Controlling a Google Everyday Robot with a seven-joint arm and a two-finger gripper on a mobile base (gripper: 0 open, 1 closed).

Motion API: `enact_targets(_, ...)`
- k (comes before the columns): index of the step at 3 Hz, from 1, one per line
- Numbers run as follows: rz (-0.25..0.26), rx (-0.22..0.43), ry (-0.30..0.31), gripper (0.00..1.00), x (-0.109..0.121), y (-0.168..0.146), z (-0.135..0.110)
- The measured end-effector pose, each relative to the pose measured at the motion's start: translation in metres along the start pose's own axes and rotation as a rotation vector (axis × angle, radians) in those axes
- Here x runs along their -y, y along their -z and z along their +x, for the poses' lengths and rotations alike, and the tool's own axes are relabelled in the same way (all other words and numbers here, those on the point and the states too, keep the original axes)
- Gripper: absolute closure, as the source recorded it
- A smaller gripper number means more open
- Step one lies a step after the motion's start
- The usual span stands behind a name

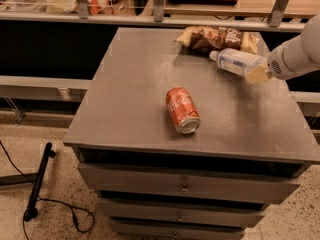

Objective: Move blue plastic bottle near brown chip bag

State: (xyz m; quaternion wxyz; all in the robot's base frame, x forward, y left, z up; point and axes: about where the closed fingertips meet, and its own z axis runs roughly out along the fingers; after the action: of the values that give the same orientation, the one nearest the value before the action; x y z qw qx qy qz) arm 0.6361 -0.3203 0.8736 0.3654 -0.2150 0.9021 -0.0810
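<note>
A grey cabinet (135, 99) with drawers is taken as the landmark. Below it and to its left, a speckled floor (75, 184) is seen, on which a black rod (40, 176) with a cable is laid. Behind it, a wooden counter (210, 6) is crossed by metal posts (159, 1). To its left, a pale rail (35, 86) is run. The gripper (257, 74) is held over its right rear part.

The soda can (182, 110) on the cabinet (125, 109) has white curly writing on its side, but I cannot read the word. Behind the can and to its right, the brown chip bag (215, 38) has big white letters I cannot read either. The blue plastic bottle (237, 61), also right of the can, has a pale blue label with no clear words. The gripper (257, 74) is at the bottle's bottom end.
</note>
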Motion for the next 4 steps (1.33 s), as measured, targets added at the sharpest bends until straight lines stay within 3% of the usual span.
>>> enact_targets(1,-0.004,-0.010,0.015,0.12,-0.003,0.000,0.001)
enact_targets(2,-0.024,-0.015,0.030,0.00,-0.010,-0.001,0.001)
enact_targets(3,-0.039,-0.008,0.045,0.00,-0.014,0.002,0.003)
enact_targets(4,-0.110,0.023,0.030,0.00,-0.007,0.008,0.011)
